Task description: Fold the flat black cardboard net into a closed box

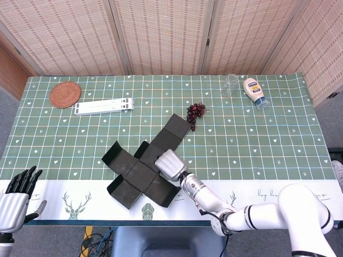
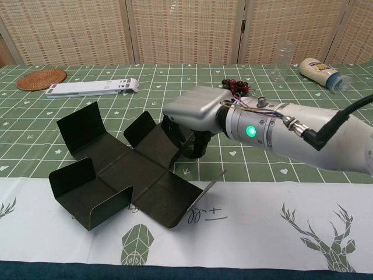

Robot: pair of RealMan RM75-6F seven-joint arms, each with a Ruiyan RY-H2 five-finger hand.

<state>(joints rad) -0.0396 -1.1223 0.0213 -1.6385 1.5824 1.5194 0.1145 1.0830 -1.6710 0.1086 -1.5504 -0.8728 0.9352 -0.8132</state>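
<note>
The black cardboard net (image 1: 136, 172) lies unfolded near the table's front edge, with several flaps standing up (image 2: 81, 125). My right hand (image 1: 170, 164) is over the net's right side. In the chest view the right hand (image 2: 195, 111) curls its dark fingers (image 2: 173, 129) down onto the long panel, with the thumb at that panel's right edge, and grips it. My left hand (image 1: 16, 198) hangs over the table's front left corner, off the net, fingers spread and holding nothing. The panel under the right palm is hidden.
A bunch of dark grapes (image 1: 195, 111) lies just past the net's far end. Further back stand a clear glass (image 1: 230, 84) and a mayonnaise bottle (image 1: 254, 92). A white flat stand (image 1: 104, 106) and a woven coaster (image 1: 65, 94) lie at the back left.
</note>
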